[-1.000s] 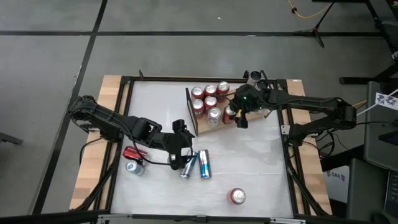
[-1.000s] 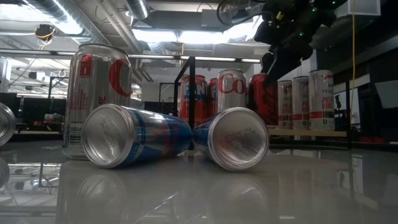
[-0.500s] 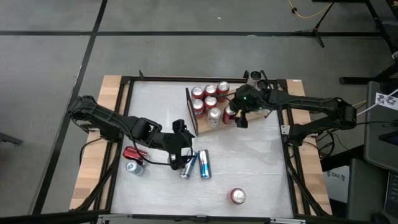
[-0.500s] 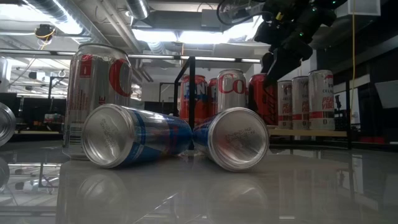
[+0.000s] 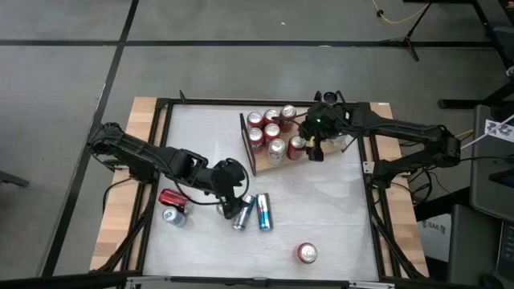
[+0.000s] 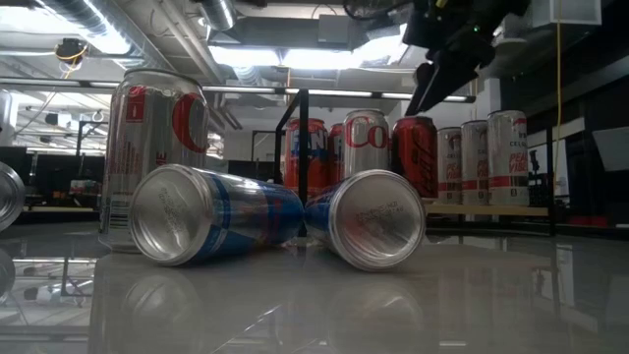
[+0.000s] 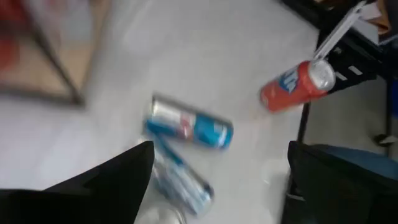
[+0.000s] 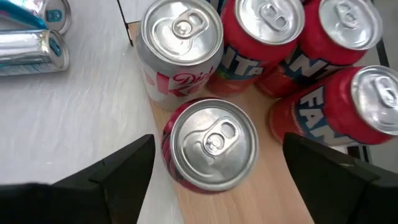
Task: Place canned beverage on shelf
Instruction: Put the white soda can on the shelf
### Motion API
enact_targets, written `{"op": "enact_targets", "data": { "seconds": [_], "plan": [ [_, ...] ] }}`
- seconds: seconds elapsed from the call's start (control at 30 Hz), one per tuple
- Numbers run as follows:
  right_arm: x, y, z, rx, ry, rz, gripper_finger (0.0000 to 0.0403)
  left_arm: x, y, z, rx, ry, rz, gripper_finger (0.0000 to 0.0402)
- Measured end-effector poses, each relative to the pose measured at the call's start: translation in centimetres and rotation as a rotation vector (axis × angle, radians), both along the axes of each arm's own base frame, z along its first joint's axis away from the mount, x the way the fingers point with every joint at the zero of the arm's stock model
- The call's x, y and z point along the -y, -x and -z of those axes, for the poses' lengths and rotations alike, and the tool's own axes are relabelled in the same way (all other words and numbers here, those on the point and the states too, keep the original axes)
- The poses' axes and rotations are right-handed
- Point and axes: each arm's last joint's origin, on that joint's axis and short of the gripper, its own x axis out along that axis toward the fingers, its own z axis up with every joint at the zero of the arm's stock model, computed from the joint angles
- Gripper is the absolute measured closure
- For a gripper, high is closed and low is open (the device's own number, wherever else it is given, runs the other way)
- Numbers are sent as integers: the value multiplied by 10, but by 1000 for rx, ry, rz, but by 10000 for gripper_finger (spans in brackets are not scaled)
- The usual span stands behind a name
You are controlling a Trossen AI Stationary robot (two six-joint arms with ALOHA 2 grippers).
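The shelf (image 5: 281,164), a wood board with a dark upright rail, carries several upright cans. Beside the nearest of them, a silver one, is a red can (image 8: 211,144) midway along the board's near edge. My right gripper (image 5: 315,150) hangs open just above it, one finger on either side and clear of it. My left gripper (image 5: 233,206) is open over two blue cans (image 5: 243,213) (image 5: 263,210) that lie on their sides mid-table. One blue can (image 7: 180,182) shows between its fingers, untouched.
A red can (image 5: 307,253) stands alone near the table's front edge. A red can (image 5: 170,197) and a silver one (image 5: 173,216) sit at the near left. Bare white table lies between the shelf and the front edge on the right.
My right gripper has risen straight up from the red can, which stays upright on the shelf. My left gripper has rolled about its own line above the blue cans without shifting place. Both stay open.
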Motion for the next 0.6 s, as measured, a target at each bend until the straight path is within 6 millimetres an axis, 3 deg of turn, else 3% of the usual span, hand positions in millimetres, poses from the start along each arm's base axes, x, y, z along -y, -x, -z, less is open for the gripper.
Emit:
{"op": "enact_targets", "data": {
  "seconds": [0.37,0.6],
  "plan": [
    [-2,6,-22,-39,-15,2,61,-5,21,16,-300,301,-459,41],
    [-2,5,-33,-4,-7,6,61,3,17,29,-363,364,-617,41]
  ]
}}
